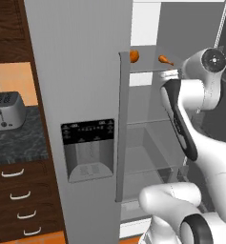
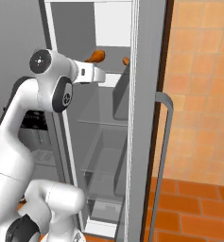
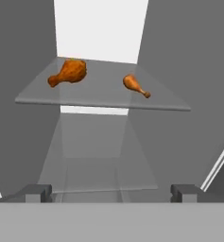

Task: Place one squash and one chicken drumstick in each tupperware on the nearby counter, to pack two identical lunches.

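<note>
Two glossy orange-brown chicken drumsticks lie on the top glass shelf (image 3: 99,101) of the open fridge. The plump one (image 3: 68,72) (image 1: 134,56) (image 2: 95,56) is on the left in the hand view, the thin one (image 3: 135,85) (image 1: 165,60) (image 2: 126,61) on the right. My gripper (image 3: 111,193) is open and empty, short of the shelf's front edge and a little below it, apart from both drumsticks. My hand (image 1: 169,74) (image 2: 92,74) reaches into the fridge at shelf height. The squash and the tupperware are out of view. A stretch of the counter (image 1: 14,140) lies left of the fridge.
The fridge's left door (image 1: 86,95) with its dispenser panel (image 1: 87,148) stands shut beside the arm. The right door (image 2: 146,118) hangs open close to the hand. More glass shelves (image 2: 104,142) sit below. A silver toaster (image 1: 5,112) stands on the counter above drawers (image 1: 19,195).
</note>
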